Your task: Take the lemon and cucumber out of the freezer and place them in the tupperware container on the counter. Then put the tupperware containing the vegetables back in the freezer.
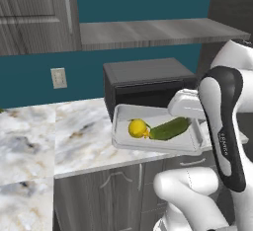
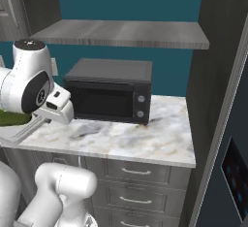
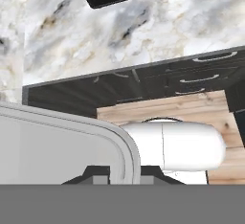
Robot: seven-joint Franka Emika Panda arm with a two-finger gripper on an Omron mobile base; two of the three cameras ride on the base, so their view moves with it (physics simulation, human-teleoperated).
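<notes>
Left base view: lemon [image 1: 138,128] left of cucumber [image 1: 169,128], both lying in the tupperware container [image 1: 123,115], lifted above the counter [image 1: 74,136] edge before the microwave [image 1: 146,78]; my gripper [image 3: 125,173] clamps its right rim.

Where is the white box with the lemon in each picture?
Left base view: the tupperware container sits centre-right, lifted before the microwave.
Right base view: its rim pokes in at the left edge.
Hand view: its corner fills the lower left.
Shared landmark: the black microwave.
</notes>
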